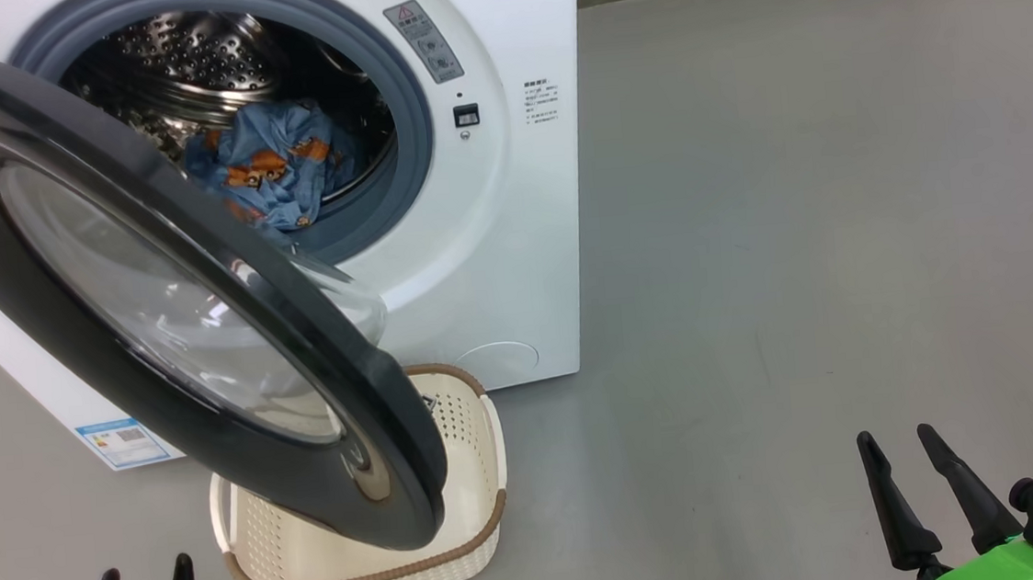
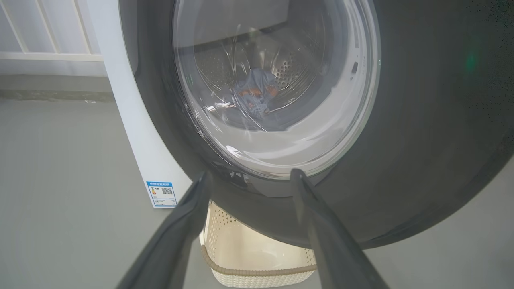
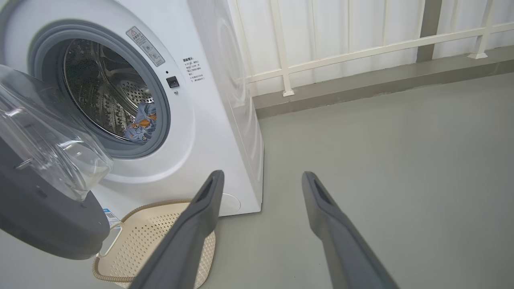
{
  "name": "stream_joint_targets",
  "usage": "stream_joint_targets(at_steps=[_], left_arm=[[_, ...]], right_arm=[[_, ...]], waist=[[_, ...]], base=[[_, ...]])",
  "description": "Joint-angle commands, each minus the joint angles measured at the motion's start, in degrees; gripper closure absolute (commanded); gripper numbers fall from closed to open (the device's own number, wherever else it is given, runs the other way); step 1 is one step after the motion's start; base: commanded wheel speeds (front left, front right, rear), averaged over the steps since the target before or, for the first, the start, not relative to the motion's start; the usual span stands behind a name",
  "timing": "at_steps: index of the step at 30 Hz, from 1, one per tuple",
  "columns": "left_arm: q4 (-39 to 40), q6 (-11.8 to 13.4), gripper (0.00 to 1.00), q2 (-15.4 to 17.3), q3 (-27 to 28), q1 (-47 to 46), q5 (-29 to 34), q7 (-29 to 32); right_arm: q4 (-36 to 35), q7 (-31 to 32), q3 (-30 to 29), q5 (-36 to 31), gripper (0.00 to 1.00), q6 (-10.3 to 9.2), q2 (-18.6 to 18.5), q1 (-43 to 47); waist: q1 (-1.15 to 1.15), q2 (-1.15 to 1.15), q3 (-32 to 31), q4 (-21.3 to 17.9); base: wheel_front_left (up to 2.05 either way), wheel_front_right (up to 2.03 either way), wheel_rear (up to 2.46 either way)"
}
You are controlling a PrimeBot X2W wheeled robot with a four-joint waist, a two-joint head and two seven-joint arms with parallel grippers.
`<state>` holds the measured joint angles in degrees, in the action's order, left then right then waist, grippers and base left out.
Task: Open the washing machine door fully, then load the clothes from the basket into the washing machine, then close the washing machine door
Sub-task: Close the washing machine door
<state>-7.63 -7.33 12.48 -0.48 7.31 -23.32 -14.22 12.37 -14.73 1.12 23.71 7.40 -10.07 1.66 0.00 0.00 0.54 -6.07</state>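
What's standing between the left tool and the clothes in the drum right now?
The washing machine door: in the left wrist view the left tool points at its glass, and the clothes show through it.

The white washing machine (image 1: 494, 236) stands with its black-rimmed glass door (image 1: 168, 308) swung open. Blue clothes (image 1: 272, 166) printed with orange bears lie crumpled in the steel drum. The cream, brown-rimmed basket (image 1: 498, 522) sits upright under the door, just before the machine.

door (image 1: 168, 308) — glossy rim, clear glass | washing machine (image 1: 494, 236) — steel drum (image 1: 194, 57) | basket (image 1: 475, 459): plastic
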Motion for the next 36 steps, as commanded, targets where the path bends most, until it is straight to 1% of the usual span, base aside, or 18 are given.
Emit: stream_joint_targets(at_steps=[1, 8, 17, 18, 19, 20, 21, 26, 30, 36], left_arm=[[0.9, -0.2, 0.00, 0.8, 2.3, -1.1, 0.1, -0.8], [0.4, -0.2, 0.00, 0.1, 2.4, -1.2, 0.4, -0.8], [-0.1, -0.2, 0.00, 0.1, 1.3, -1.2, 0.3, -0.8], [-0.1, -0.2, 0.00, 0.1, 1.3, -1.1, 0.3, -0.8], [-0.1, -0.2, 0.00, 0.0, 1.2, -1.0, 0.3, -0.8], [-0.1, -0.2, 0.00, -0.2, 1.1, -1.0, 0.3, -0.8], [-0.1, -0.2, 0.00, -0.4, 1.0, -0.9, 0.3, -0.8], [0.0, -0.2, 0.00, -0.9, 0.3, -0.8, 0.6, -0.8], [0.5, -0.2, 0.00, -1.7, 1.0, -0.7, 0.8, -0.8], [1.3, -0.2, 0.00, -3.6, 2.4, -0.6, 2.0, -0.8]], right_arm=[[-1.4, -0.3, 1.1, -0.7, 0.00, 0.09, -0.6, -0.9], [-1.4, -0.3, 0.9, -0.6, 0.00, 0.09, -0.6, -0.8], [-1.1, -0.3, 1.1, -0.8, 0.00, 0.09, -0.5, -0.8], [-1.0, -0.3, 1.2, -0.7, 0.26, 0.09, -0.4, -0.9], [-0.9, -0.3, 1.4, -0.7, 0.55, 0.09, -0.4, -1.0], [-0.8, -0.3, 1.5, -0.6, 0.81, 0.09, -0.4, -1.2], [-0.6, -0.3, 1.7, -0.4, 1.00, 0.09, -0.3, -1.4], [-0.5, -0.3, 3.1, 0.2, 1.00, 0.09, 0.1, -3.4], [-0.8, -0.3, 4.5, 0.7, 1.00, 0.09, 0.7, -6.1], [-3.8, -0.3, 6.2, 2.6, 1.00, 0.09, 2.2, -11.8]], waist=[[0.00, 0.00, 0.0, 0.0], [0.00, 0.00, 0.0, 0.0], [0.00, 0.00, -0.2, 0.9], [0.00, 0.00, -0.3, 1.0], [0.00, 0.00, -0.4, 1.2], [0.00, 0.00, -0.4, 1.4], [0.00, 0.00, -0.5, 1.5], [0.00, 0.00, -0.7, 2.7], [0.00, 0.00, -0.9, 3.7], [0.00, 0.00, -1.1, 5.8]], base=[[0.00, 0.00, 0.00], [0.00, 0.00, 0.00], [0.00, 0.00, 0.00], [0.00, 0.00, 0.00], [0.00, 0.00, 0.00], [0.00, 0.00, 0.00], [0.00, 0.00, 0.00], [0.00, 0.00, 0.00], [0.00, 0.00, 0.00], [0.00, 0.00, 0.00]])
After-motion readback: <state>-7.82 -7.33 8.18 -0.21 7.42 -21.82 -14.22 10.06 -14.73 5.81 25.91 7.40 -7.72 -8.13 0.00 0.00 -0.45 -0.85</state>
